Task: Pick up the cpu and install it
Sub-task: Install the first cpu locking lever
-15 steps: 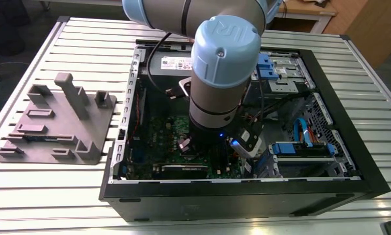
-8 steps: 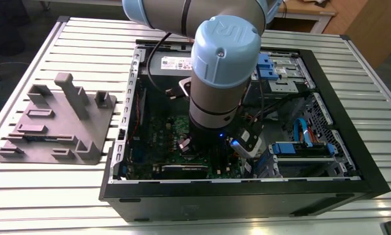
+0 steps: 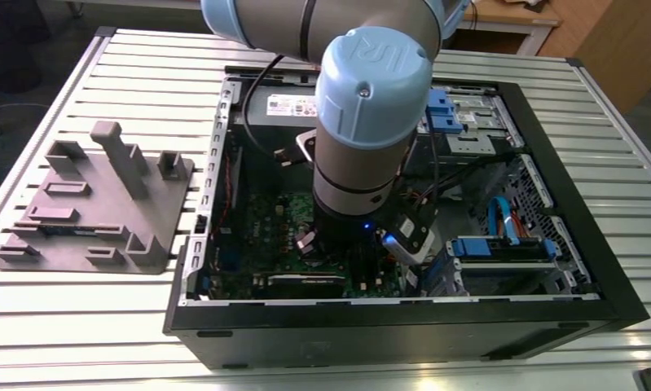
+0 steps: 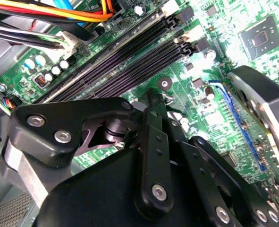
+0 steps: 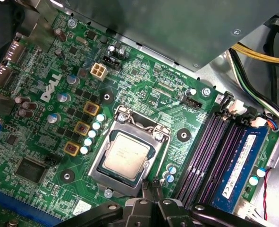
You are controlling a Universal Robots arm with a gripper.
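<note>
**Surface and room.** We see a table of ribbed aluminium slats (image 3: 86, 326). It carries an open black sheet-metal computer case (image 3: 412, 334) lying on its side. A grey moulded fixture plate with upright posts (image 3: 97, 204) rests beside the case on the exterior view's left. Pale wooden furniture (image 3: 602, 41) stands behind the table.

**Arm.** The grey cylindrical robot arm with blue joint caps (image 3: 369, 106) reaches steeply down into the case. In the first wrist view we find the black gripper (image 5: 150, 186) poised just beside the socket, its fingers drawn together with nothing between them.

**Materials.**
- The cpu (image 5: 127, 153), a small flat square chip with a matt silvery top, lies flat inside the bright steel socket frame (image 5: 101, 177) of the green motherboard (image 5: 144, 71). It is clear of the fingertips.
- Long dark purple memory slots (image 5: 203, 146) run alongside the socket.
- A blue memory stick (image 5: 238, 165) lies next to the slots.
</note>
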